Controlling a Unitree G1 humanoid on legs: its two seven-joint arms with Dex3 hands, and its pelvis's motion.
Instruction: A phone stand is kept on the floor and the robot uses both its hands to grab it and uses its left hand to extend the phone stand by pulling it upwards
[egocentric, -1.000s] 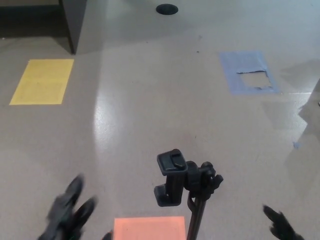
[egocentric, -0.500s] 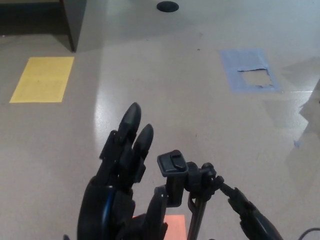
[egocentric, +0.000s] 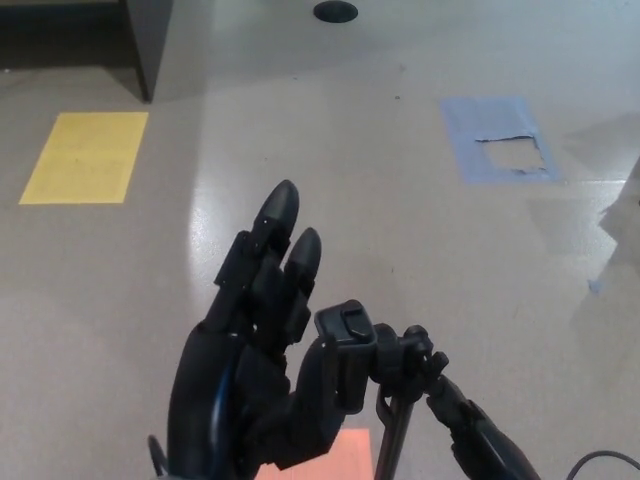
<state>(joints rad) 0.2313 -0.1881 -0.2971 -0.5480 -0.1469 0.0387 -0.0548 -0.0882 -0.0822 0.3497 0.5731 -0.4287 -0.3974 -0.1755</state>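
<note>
The black phone stand rises from the bottom of the head view, with its clamp (egocentric: 345, 335) on top, a knobbed joint (egocentric: 407, 360) to the right and the thin pole (egocentric: 390, 440) below. My left hand (egocentric: 255, 370) is large in the foreground just left of the clamp. It is open, its fingers (egocentric: 275, 225) stretched upward and its thumb (egocentric: 320, 385) lying against the clamp's left side, not closed on it. My right hand (egocentric: 478, 435) comes in from the lower right and its tip reaches the joint; most of it is cut off by the frame edge.
An orange rectangle (egocentric: 335, 450) lies on the floor under the stand. A yellow rectangle (egocentric: 85, 158) is at the far left and a torn blue tape patch (egocentric: 497, 140) at the far right. A dark cabinet corner (egocentric: 150, 45) and a round black floor disc (egocentric: 335, 11) sit at the top.
Both hands rose from the bottom edge toward the stand. Over the last half second the left hand shifted right, bringing its thumb to the clamp, and the right hand stayed at the joint.
</note>
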